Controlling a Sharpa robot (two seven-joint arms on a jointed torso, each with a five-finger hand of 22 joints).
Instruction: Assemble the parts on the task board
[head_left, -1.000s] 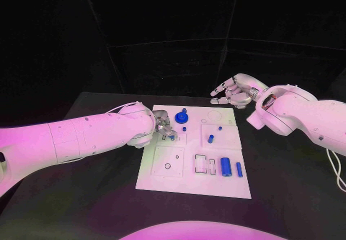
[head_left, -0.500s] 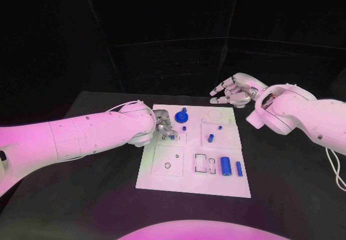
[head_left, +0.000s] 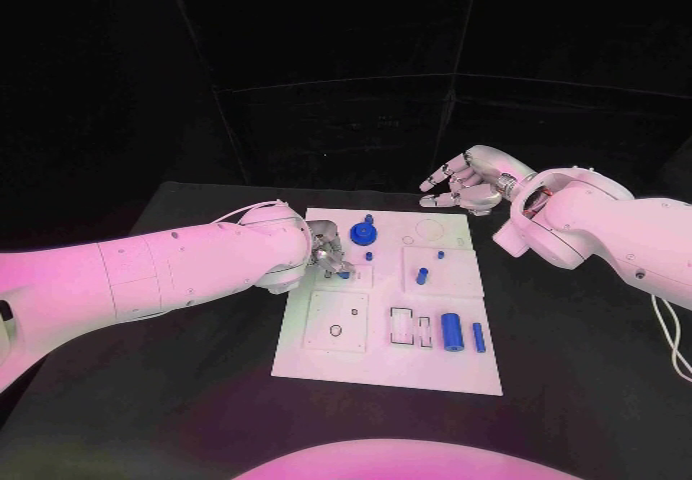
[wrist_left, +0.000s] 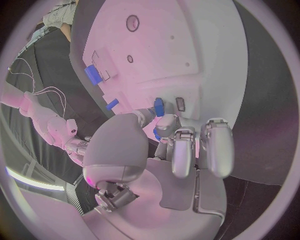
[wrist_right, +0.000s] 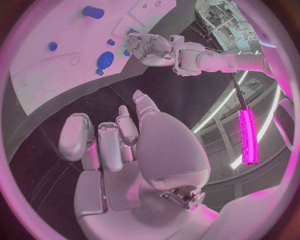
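1 small blue part (wrist_left: 159, 106) is pinched in the left hand (head_left: 329, 259) fingertips, just above the task board (head_left: 378, 370) slot beneath it. The right hand (head_left: 464, 183) hovers spread and empty, well beyond the board's far edge.

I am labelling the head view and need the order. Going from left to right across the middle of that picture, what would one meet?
Left arm → left robot hand → round blue part → small blue peg → right robot hand → right arm.
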